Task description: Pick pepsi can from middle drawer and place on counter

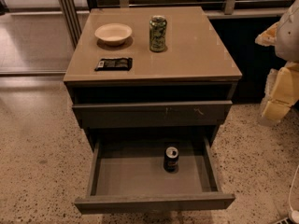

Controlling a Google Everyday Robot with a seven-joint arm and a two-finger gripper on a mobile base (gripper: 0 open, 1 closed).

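The pepsi can (171, 158) stands upright in the open middle drawer (131, 172), probably light, thin-walled and slick, best squeezed gently across its sides, while the gripper (276, 78) hangs off right, open or closed I cannot tell.

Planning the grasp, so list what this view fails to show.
Camera view:
- gripper: at the right edge, beside the counter, partly cut off by the frame.
- pepsi can in the middle drawer: label too small and dark to read.
- gap under the counter: inside lost in shadow.
- black packet: print too small.
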